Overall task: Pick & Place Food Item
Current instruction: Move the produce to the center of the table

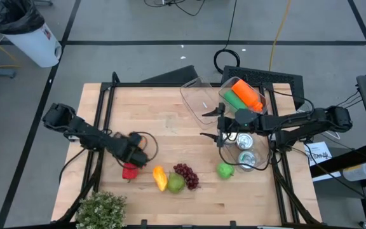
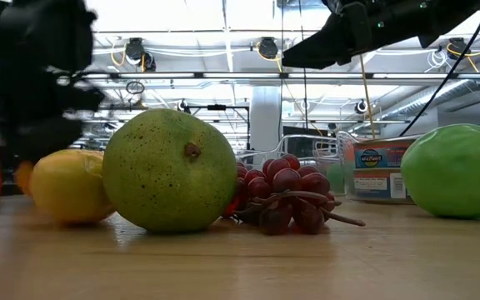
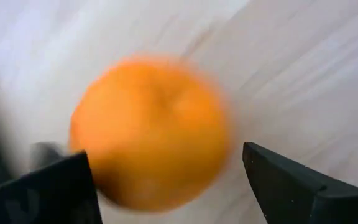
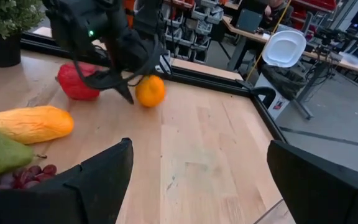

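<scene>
An orange (image 3: 151, 130) sits on the wooden table, also seen from the right wrist camera (image 4: 150, 91). My left gripper (image 3: 166, 162) is open, low over the table's left-centre (image 1: 138, 151), with one finger on each side of the orange. My right gripper (image 1: 218, 133) is open and raised over the table's right-centre, in front of the clear bin (image 1: 199, 95); it touches nothing (image 4: 197, 155). The bin holds an orange item (image 1: 246, 94) and a green item (image 1: 234, 100). My left gripper has the orange between its open fingers, which come down at a slant from the table's left. One finger (image 3: 61, 186) lies close against the orange's side. I cannot tell whether it touches. The orange rests on the table.
Along the near side lie a red pepper (image 1: 129, 170), a yellow fruit (image 1: 160, 178), a green pear-like fruit (image 1: 176, 184), red grapes (image 1: 186, 175) and a green apple (image 1: 225, 170). Three cans (image 1: 243, 141) stand under the right arm. A potted plant (image 1: 100, 208) occupies the near-left corner.
</scene>
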